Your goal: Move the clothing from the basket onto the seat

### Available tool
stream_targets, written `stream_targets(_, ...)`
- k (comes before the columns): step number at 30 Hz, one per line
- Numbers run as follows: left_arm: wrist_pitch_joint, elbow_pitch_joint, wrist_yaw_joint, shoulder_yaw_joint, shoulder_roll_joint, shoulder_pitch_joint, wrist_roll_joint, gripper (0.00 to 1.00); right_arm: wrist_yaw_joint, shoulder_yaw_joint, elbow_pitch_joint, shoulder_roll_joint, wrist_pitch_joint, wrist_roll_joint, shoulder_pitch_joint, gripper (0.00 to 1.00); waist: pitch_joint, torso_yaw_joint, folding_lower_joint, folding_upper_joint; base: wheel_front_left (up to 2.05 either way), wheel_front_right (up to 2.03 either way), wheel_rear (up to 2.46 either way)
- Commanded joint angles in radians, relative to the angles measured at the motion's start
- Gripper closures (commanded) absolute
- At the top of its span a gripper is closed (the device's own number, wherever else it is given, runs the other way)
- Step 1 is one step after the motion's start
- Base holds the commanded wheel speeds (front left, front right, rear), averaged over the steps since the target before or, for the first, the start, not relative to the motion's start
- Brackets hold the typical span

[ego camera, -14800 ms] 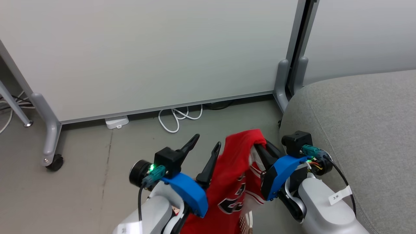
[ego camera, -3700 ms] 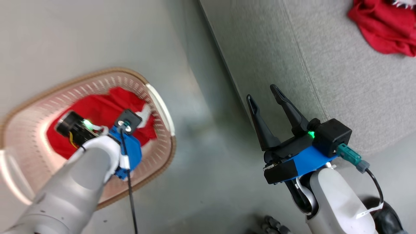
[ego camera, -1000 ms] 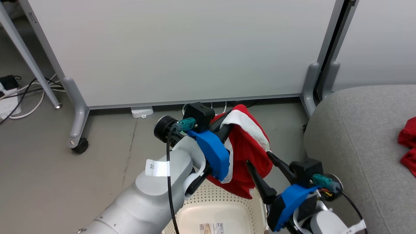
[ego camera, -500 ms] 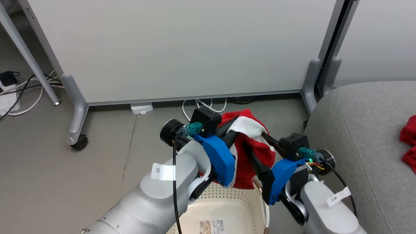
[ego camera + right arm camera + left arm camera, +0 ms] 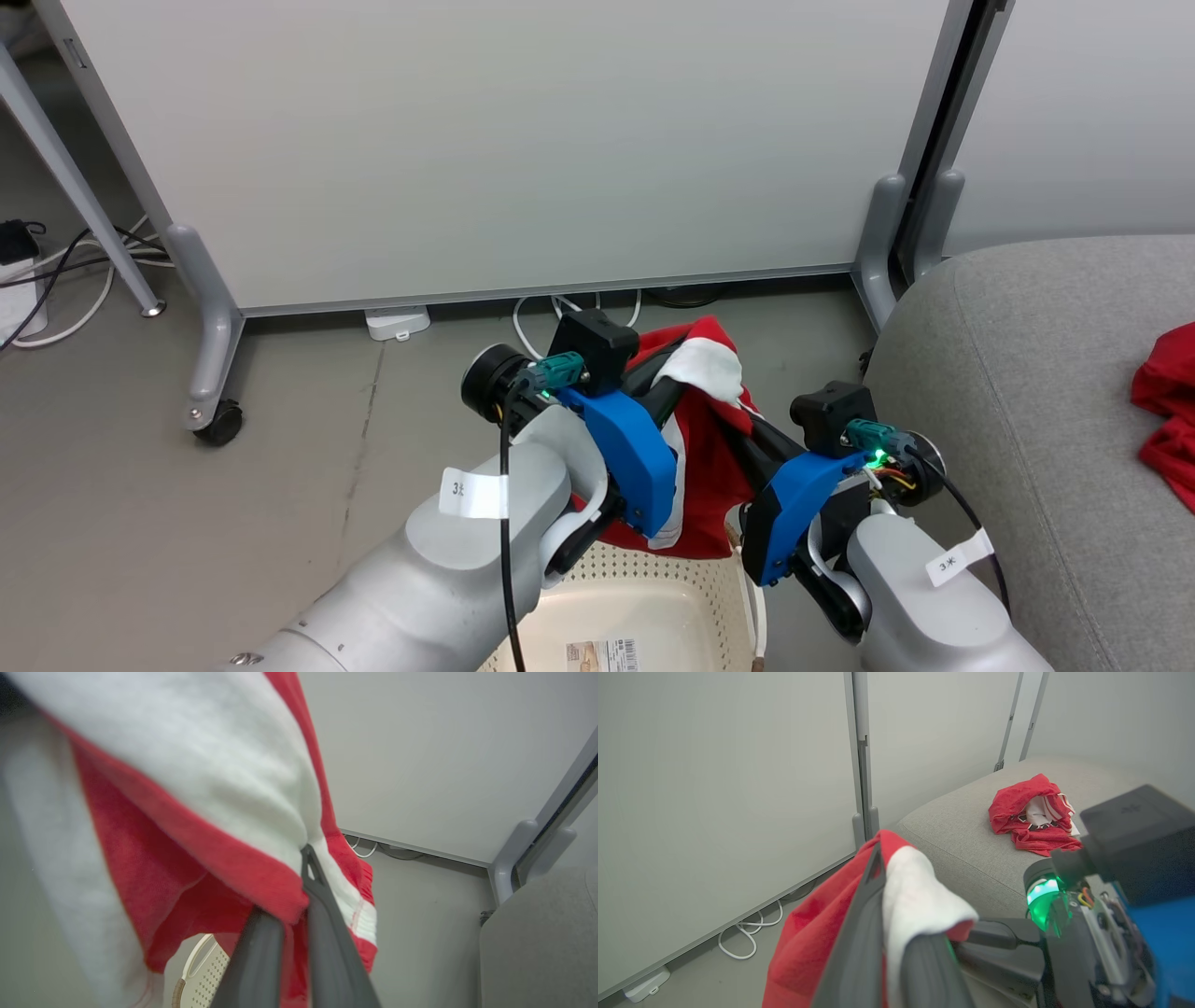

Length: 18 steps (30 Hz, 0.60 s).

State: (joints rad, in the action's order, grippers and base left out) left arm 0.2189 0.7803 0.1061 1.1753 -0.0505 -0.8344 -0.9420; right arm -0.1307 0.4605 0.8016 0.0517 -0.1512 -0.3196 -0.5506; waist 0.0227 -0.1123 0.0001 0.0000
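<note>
1. My left gripper (image 5: 677, 366) is clamped tight on the garment (image 5: 705, 439). In its wrist view a white band of the cloth lies folded over the fingertips, with the red part hanging off to one side.
2. My right gripper (image 5: 747, 425) is pinched closed on the same garment from the other side. Its wrist view shows the two fingers meeting with a red hem caught between them, next to a white stripe.
3. The garment hangs between the two grippers, lifted above the basket (image 5: 653, 569). Its lower edge droops near the basket's far rim, and I cannot tell whether it touches.
4. The basket sits on the floor (image 5: 280, 448) just below my arms, at the bottom edge of the head view. A printed label (image 5: 605, 653) shows on its bottom.
5. The seat (image 5: 1027, 373) is on my right, near the basket, with a strip of floor between them.
6. The other garment (image 5: 1167, 411) lies crumpled on the seat, well apart from both grippers.
7. Behind it all stands a pale panel (image 5: 513, 140) on grey feet, with a white cable (image 5: 560, 308) looped at its base.
</note>
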Motion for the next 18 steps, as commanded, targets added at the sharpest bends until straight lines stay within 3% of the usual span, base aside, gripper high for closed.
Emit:
stream_targets(1,0.007,0.004,-0.004,0.003,0.0,-0.015,-0.005,1.0,0.0,0.01,0.013,-0.002,-0.012,-0.015,-0.017,1.0,0.001,0.003,-0.0001,0.0,0.0,0.0,0.0)
stream_targets(18,0.02,0.022,-0.017,0.021,0.0,-0.02,-0.031,1.0,0.0,0.066,0.079,-0.002,-0.055,-0.093,-0.052,1.0,0.001,0.018,-0.0001,0.0,0.0,0.0,0.0)
